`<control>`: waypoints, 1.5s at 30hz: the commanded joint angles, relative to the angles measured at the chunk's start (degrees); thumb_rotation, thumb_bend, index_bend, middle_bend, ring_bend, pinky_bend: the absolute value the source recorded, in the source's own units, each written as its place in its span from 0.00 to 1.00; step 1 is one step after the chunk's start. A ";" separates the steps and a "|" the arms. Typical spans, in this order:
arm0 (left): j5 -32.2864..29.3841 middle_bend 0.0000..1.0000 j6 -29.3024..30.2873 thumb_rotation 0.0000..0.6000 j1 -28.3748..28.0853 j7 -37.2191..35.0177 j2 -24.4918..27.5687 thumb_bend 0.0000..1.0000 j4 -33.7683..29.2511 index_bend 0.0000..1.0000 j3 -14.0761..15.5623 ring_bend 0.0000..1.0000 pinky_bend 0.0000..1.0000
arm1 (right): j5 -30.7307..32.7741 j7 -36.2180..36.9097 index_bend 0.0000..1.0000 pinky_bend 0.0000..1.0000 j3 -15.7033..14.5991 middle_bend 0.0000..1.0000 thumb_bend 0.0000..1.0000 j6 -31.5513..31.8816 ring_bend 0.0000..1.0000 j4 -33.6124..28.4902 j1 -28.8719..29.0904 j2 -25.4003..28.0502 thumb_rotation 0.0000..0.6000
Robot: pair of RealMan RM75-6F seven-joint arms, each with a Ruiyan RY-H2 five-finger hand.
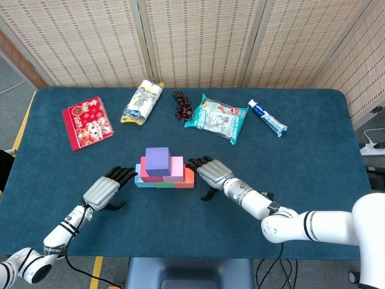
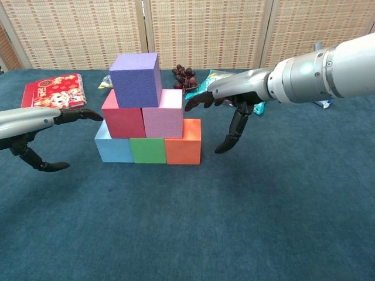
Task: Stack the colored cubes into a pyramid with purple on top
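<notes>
A pyramid of cubes stands mid-table. Its bottom row is a light blue cube [image 2: 113, 146], a green cube [image 2: 147, 150] and an orange cube [image 2: 183, 143]. On them sit a red cube [image 2: 122, 117] and a pink cube [image 2: 164, 116]. The purple cube [image 2: 136, 78] [image 1: 157, 160] tops the stack. My left hand [image 2: 35, 126] [image 1: 105, 191] hovers open just left of the stack, fingers pointing at it. My right hand [image 2: 234, 99] [image 1: 207, 171] is open just right of the stack, fingertips close to the pink and orange cubes. Neither hand holds anything.
Along the far side lie a red booklet [image 1: 88, 121], a yellow-white packet [image 1: 142, 102], a bunch of dark grapes [image 1: 182, 105], a teal snack bag [image 1: 217, 118] and a toothpaste tube [image 1: 267, 118]. The blue tabletop [image 1: 313, 156] stretches on to the right.
</notes>
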 commanded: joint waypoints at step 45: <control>-0.21 0.00 -2.67 1.00 -2.98 1.43 -0.82 0.34 0.97 0.07 0.25 0.00 0.01 | 1.45 -0.93 0.00 0.00 -1.20 0.00 0.30 2.05 0.00 0.29 1.15 -1.99 1.00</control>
